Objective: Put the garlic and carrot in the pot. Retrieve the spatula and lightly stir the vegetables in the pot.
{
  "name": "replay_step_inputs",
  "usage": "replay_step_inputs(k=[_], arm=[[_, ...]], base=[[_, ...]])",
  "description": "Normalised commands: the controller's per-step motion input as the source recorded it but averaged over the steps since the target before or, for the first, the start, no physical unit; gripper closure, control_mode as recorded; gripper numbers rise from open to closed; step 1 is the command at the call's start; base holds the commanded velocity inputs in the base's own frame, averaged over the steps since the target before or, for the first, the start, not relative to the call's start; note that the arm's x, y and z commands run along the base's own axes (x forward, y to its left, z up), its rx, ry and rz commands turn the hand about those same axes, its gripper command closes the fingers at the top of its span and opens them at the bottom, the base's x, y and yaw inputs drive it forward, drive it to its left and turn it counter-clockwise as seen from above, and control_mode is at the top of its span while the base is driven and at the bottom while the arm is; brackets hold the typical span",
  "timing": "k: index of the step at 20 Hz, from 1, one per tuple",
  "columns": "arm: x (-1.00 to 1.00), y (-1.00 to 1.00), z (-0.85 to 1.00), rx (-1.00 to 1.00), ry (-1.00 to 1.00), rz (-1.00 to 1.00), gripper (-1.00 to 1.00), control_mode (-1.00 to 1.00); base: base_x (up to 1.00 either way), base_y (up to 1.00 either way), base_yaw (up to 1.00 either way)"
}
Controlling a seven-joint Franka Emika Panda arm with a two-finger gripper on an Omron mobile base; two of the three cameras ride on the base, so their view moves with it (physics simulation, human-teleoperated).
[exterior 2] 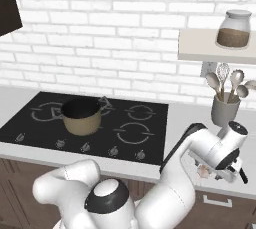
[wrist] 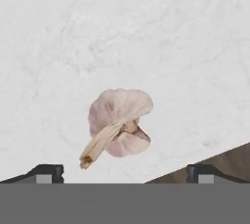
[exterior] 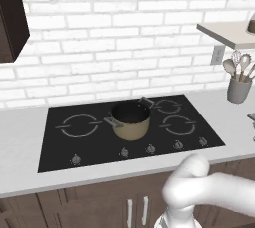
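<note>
Left base view: the pot (exterior: pixel 130 120) stands on the black cooktop (exterior: pixel 64 145), dark inside, contents not discernible. A crock (exterior: pixel 238 90) of utensils sits far right on the grey counter (exterior: pixel 20 137), against a white brick wall.

Right base view: the gripper (exterior 2: pixel 216 172) hangs over the counter's near right edge, just above the garlic (exterior 2: pixel 203 171).

Hand view: garlic lies on the counter, stem pointing lower left; jaws spread wide, holding nothing.

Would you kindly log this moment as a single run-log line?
phase: reaching for garlic | claw: open above garlic, not touching | garlic: on counter | pot: on cooktop
</note>
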Motion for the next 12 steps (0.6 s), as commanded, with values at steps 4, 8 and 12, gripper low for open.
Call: replay_step_inputs(k=[4, 8, 12], arm=[[-0.21, 0.34, -0.16, -0.17, -0.25, 0.02, -1.00, -1.00], [-0.17, 0.01, -0.02, -0.13, -0.22, 0.00, -1.00, -1.00], [-0.02, -0.02, 0.00, -0.14, -0.13, 0.00, -1.00, -1.00]], base=[[0.00, 0.00, 0.00], [0.00, 0.00, 0.00], [0.00, 0.00, 0.00]])
